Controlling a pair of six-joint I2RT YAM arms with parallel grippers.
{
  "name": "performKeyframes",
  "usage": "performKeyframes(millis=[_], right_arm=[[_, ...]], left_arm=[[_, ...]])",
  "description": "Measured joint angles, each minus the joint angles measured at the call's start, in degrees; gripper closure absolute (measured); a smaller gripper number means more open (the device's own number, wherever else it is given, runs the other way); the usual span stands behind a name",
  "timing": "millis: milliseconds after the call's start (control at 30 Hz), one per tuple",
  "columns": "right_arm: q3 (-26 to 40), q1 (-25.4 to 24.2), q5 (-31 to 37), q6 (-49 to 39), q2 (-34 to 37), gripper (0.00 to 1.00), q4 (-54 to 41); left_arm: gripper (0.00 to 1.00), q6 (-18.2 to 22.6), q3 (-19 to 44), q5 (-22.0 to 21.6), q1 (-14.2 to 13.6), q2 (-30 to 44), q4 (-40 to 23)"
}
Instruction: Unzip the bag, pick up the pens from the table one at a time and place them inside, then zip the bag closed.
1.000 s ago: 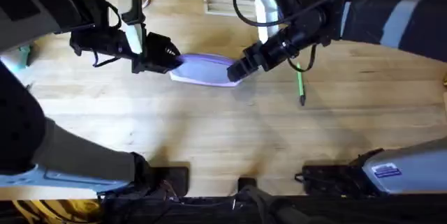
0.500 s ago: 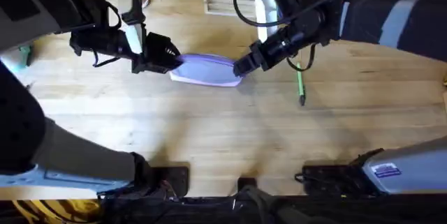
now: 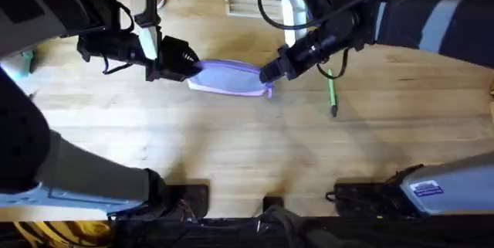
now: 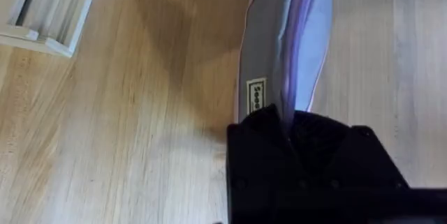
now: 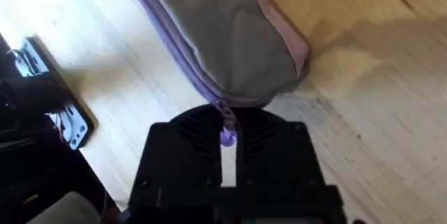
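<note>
A: Where does the bag (image 3: 228, 77) lie?

B: On the table (image 3: 231, 147), toward the far middle, stretched between the two grippers. Its left end sits in the left gripper (image 3: 193, 66); its right end meets the right gripper (image 3: 268, 74).

A: Is the left one grasping it?

B: Yes. In the left wrist view the black fingers are clenched on the bag's (image 4: 283, 49) end, the fabric running straight away from them, with a small label just past the grip.

A: And the right?

B: In the right wrist view the fingers are pinched on the purple zipper pull (image 5: 227, 130) at the pouch's (image 5: 230, 42) near tip. The zipper line runs away along the bag's edge from there.

A: The pen?

B: A light-green pen (image 3: 332, 93) lies on the wood to the right of the right gripper, apart from the bag, dark tip pointing toward the arms' bases.
</note>
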Motion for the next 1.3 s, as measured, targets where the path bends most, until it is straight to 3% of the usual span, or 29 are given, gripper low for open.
performKeyframes(millis=[233, 733, 1300], right_arm=[[0.00, -0.13, 0.00, -0.04, 0.00, 0.953, 0.00], [0.86, -2.16, -0.20, -0.03, -4.46, 0.970, -0.42], [3.94, -4.13, -0.90, 0.08, -4.51, 0.971, -0.89]], left_arm=[[0.959, -0.01, 0.00, 0.00, 0.00, 0.00, 0.02], [0.958, -0.01, 0.00, 0.66, -0.33, 0.00, 0.15], [0.958, -0.01, 0.00, 1.03, -0.70, 0.00, 0.15]])
